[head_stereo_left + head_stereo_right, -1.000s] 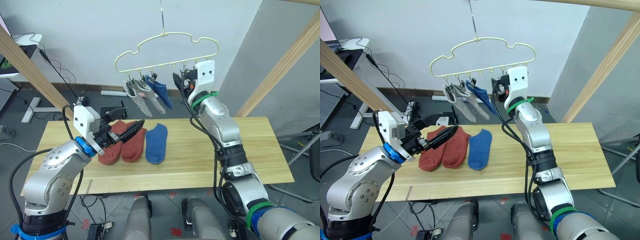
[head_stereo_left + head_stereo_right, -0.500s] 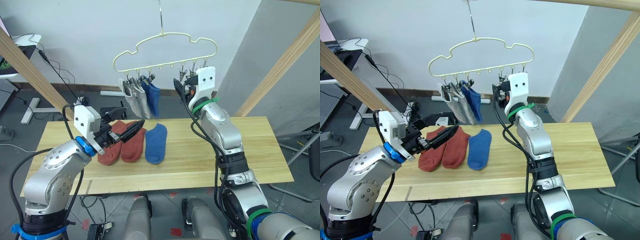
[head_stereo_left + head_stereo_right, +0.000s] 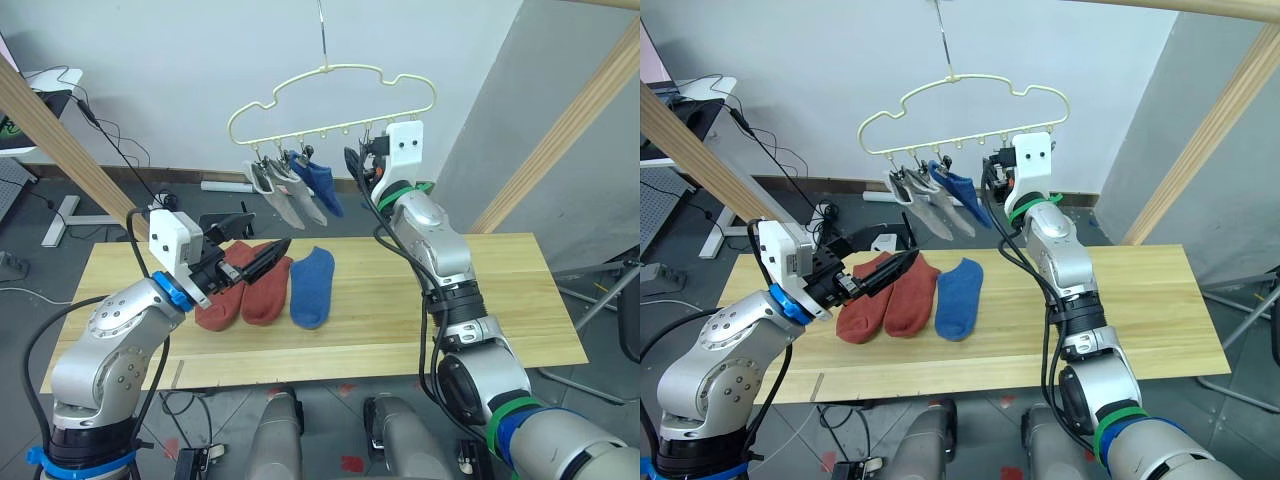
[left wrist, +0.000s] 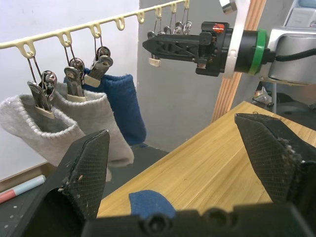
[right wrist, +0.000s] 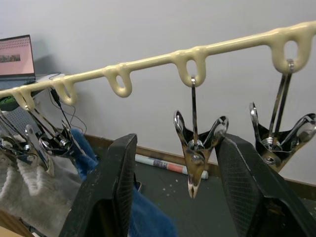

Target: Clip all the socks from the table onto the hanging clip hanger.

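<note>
Table (image 3: 420,320): long light plank top, bare wood to the right of the socks. Room behind: pale wall w/ a dark skirting strip, grey floor, loose black cables, a white desk w/ a laptop (image 5: 18,55) far off past the R gripper's fingers, pinkish screen, text too small to read. Wooden poles (image 3: 560,130) slant up either side. No brand or label legible anywhere.

L gripper hovers well above the table, fingers (image 4: 84,173) spread wide, nothing between them. Below its tips lie two rust-red socks (image 3: 245,290) side by side, touching; the blue sock (image 3: 311,285) lies just beyond them, toe toward the near table edge.

Clip hanger (image 3: 330,100): pale-yellow cloud outline on its hook, hanging above the far table edge. Three socks already clipped at the end nearest the L gripper: two light grey socks (image 4: 59,123) and one blue hung sock (image 4: 121,106), all swung at a slant.

R gripper (image 5: 175,163) is raised to the hanger's row, fingers (image 5: 116,192) parted, holding nothing. An empty metal clip (image 5: 197,148) dangles right between them, apart from both pads as far as I can tell; another free clip (image 5: 284,138) hangs just outside one finger.
</note>
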Available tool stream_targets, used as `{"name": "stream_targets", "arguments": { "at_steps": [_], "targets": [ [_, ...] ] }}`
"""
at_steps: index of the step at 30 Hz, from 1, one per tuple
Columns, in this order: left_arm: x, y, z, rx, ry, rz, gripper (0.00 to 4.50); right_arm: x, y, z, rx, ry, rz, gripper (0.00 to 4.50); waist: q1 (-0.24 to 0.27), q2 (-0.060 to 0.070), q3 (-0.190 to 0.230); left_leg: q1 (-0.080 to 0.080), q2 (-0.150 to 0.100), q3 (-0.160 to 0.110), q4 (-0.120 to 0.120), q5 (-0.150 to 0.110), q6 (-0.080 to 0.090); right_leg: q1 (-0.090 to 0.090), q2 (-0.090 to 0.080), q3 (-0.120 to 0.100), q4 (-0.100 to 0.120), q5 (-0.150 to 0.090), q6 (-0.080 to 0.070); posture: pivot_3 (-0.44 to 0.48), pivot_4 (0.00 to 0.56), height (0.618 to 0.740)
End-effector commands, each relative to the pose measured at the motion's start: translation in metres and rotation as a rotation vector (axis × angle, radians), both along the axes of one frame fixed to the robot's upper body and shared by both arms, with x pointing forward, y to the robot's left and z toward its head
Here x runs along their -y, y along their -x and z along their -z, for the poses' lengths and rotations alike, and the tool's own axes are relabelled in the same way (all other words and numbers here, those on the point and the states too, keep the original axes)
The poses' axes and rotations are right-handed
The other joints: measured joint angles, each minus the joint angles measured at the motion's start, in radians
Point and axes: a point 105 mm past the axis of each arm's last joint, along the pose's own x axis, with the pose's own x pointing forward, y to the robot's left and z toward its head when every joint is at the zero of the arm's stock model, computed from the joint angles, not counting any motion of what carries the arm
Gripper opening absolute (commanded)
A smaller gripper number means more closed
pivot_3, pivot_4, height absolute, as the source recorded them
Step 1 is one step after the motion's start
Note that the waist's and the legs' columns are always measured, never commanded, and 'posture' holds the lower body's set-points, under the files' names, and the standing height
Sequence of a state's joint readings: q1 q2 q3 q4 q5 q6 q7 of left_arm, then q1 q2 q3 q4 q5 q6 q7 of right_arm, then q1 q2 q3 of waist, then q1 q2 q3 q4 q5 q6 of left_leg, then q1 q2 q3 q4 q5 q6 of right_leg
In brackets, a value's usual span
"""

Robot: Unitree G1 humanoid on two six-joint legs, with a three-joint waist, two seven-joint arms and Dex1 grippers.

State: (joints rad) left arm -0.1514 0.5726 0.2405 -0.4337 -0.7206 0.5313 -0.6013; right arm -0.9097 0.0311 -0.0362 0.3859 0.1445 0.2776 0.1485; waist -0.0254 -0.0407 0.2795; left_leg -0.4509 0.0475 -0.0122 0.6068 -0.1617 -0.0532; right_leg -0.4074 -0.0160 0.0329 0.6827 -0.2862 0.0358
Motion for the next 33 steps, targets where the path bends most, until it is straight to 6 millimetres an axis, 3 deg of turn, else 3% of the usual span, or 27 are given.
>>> {"name": "stream_targets", "arguments": {
  "at_steps": [1,33],
  "targets": [
    [0.0047,0.0043,-0.0094,0.053,-0.008,0.015,4.50,-0.0050,0.0025,-0.0230,0.073,-0.042,-0.020,2.52,0.000,0.000,0.000,0.000,0.000,0.000,0.000,0.000,0.000,0.000,0.000,0.000,0.000,0.000,0.000,0.070,0.255,0.740],
    [0.0083,0.0059,-0.0089,0.049,0.002,0.017,4.50,-0.0103,-0.0002,-0.0216,0.066,-0.030,-0.035,2.52,0.001,0.000,0.000,0.000,0.000,0.000,0.000,0.000,0.000,0.000,0.000,-0.001,0.000,0.000,0.000,0.073,0.259,0.740]
  ]
}}
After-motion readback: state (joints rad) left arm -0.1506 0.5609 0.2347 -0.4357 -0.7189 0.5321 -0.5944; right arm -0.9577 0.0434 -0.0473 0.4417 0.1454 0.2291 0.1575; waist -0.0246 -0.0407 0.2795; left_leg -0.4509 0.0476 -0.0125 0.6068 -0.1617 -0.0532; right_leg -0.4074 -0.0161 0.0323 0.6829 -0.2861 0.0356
